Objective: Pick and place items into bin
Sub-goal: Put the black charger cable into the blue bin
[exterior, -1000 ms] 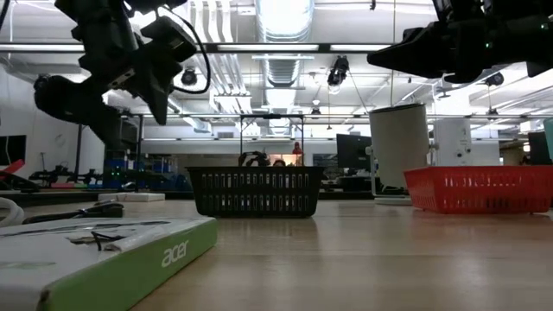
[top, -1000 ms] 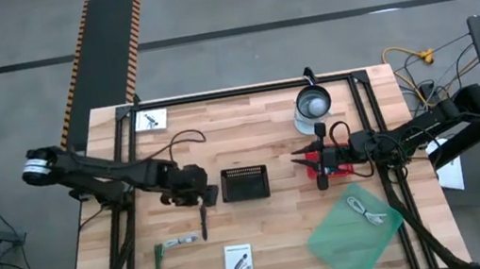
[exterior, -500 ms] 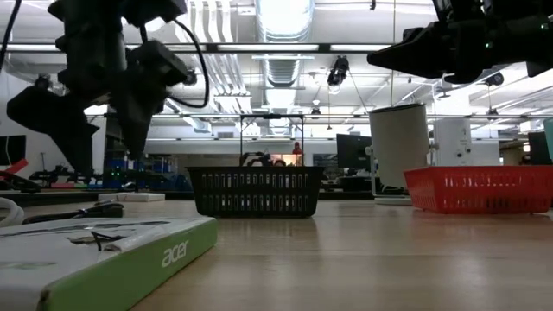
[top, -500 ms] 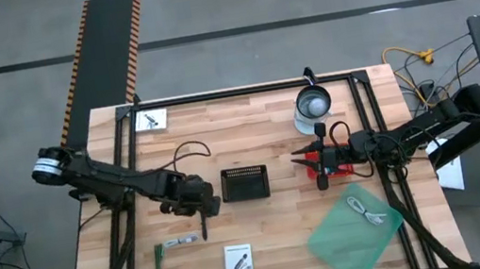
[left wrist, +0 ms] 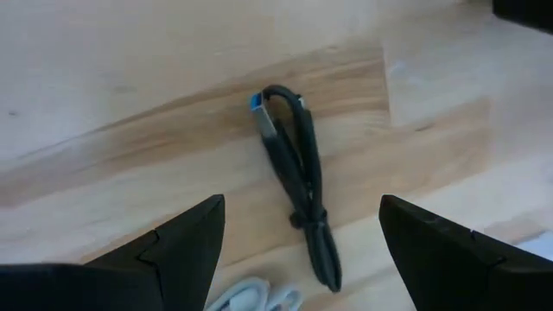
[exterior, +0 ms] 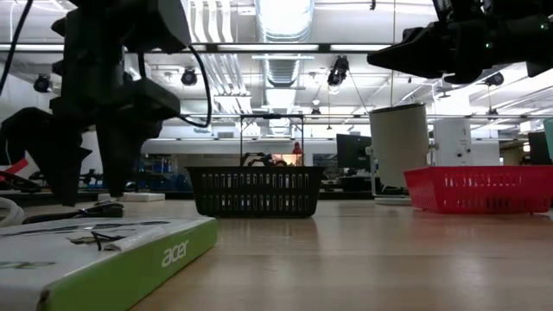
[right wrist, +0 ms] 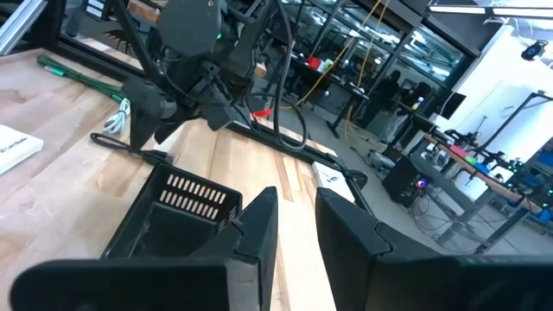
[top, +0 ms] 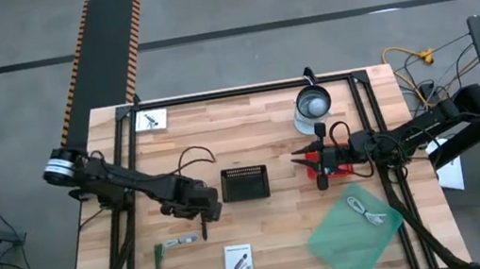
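I'm holding the left gripper (top: 203, 218) just above the table (top: 285, 242), jaws spread wide w/ nothing between them, lined up over a bundled black cable (left wrist: 298, 186) (blue-tipped plug at one end) lying flat on the wood. The black bin (top: 245, 182) is sitting just beside the gripper, toward table centre. Judging the step: approach for pickup, grasp not yet made. Next move calls for lowering straight down so the fingers are straddling the bundle across its narrow width, then closing and carrying it the short way to the bin. The right gripper (top: 305, 155) is waiting over the red basket (top: 345, 170), fingers nearly together, holding nothing I can see.
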Robot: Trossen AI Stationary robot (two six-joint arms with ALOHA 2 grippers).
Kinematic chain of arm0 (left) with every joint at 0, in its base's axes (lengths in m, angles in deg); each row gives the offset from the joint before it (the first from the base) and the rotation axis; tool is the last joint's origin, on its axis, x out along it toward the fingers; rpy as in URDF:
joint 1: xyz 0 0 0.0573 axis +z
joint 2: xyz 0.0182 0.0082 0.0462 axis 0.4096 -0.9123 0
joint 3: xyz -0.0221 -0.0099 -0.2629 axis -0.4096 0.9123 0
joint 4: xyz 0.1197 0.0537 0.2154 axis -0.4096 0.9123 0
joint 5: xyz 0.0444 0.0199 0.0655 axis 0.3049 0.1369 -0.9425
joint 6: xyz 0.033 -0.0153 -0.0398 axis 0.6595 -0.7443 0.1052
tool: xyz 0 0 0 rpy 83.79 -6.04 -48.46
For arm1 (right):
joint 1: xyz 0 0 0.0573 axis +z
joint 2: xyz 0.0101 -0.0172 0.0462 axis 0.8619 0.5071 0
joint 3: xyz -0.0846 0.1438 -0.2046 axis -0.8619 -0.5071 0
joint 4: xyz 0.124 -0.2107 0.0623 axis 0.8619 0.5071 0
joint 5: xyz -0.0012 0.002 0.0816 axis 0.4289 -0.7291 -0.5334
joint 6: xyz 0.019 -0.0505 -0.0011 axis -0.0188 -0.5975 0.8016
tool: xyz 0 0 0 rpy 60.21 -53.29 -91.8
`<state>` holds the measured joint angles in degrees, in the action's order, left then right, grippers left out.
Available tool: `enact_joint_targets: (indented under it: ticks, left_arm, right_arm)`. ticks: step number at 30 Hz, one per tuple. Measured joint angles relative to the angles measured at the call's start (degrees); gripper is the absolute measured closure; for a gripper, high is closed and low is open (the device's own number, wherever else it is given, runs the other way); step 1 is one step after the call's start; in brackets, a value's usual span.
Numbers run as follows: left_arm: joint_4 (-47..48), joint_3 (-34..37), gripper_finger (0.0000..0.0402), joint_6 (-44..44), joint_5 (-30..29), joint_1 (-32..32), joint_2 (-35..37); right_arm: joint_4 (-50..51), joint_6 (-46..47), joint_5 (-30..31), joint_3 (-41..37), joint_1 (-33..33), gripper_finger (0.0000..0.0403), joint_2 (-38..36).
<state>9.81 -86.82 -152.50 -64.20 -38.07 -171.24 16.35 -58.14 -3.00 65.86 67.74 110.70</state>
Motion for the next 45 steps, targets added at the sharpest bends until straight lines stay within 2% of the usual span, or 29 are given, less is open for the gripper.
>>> enact_joint_targets:
  ticks: [7, 15, 30, 33, 45]
  left_arm:
    - [-0.25, 0.31, 0.0112, -0.8, -0.15, 0.0, -3.18]
    - [-0.22, 0.15, 0.0112, -0.83, -0.34, 0.02, -3.63]
    - [-0.61, 0.24, 0.0112, -0.85, -7.82, 0.02, -3.58]
    - [-0.65, 0.18, 0.0112, 1.72, -9.76, 0.02, -3.63]
    - [-0.89, 0.39, 0.0113, 2.25, -11.06, 0.02, -3.74]
  right_arm:
    - [-0.01, -0.75, 0.0, 0.0, 0.0, 0.0335, 0.02]
    - [0.02, -0.9, 0.0, 0.0, 0.0, 0.0335, 0.02]
    - [0.01, -0.95, -0.02, 0.0, 0.0, 0.0335, 0.02]
    - [0.02, -0.95, -0.02, 0.0, 0.02, 0.0335, 0.02]
    - [0.09, -0.93, -0.04, 0.0, 0.0, 0.0335, 0.02]
